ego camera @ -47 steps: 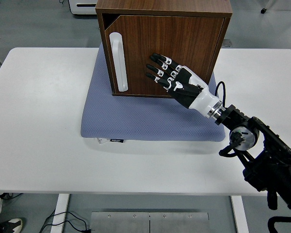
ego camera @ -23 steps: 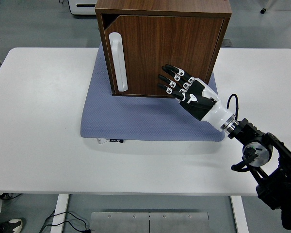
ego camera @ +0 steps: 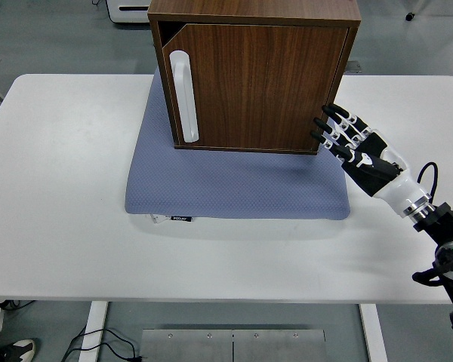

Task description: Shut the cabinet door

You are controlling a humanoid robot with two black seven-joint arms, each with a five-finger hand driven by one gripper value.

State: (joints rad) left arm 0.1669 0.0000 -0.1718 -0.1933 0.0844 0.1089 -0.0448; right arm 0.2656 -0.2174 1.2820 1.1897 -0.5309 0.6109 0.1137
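Since the earlier frame, the cabinet door (ego camera: 257, 84) is sitting flush while the right hand (ego camera: 356, 145) is backing off toward the worktop's (ego camera: 68, 188) right edge, fingers (ego camera: 328, 124) spread and empty. Cabinet resting on the blue mat (ego camera: 234, 185), mid-worktop toward the far edge. Risk: fingertips clipping the cabinet's right corner, nudging it.
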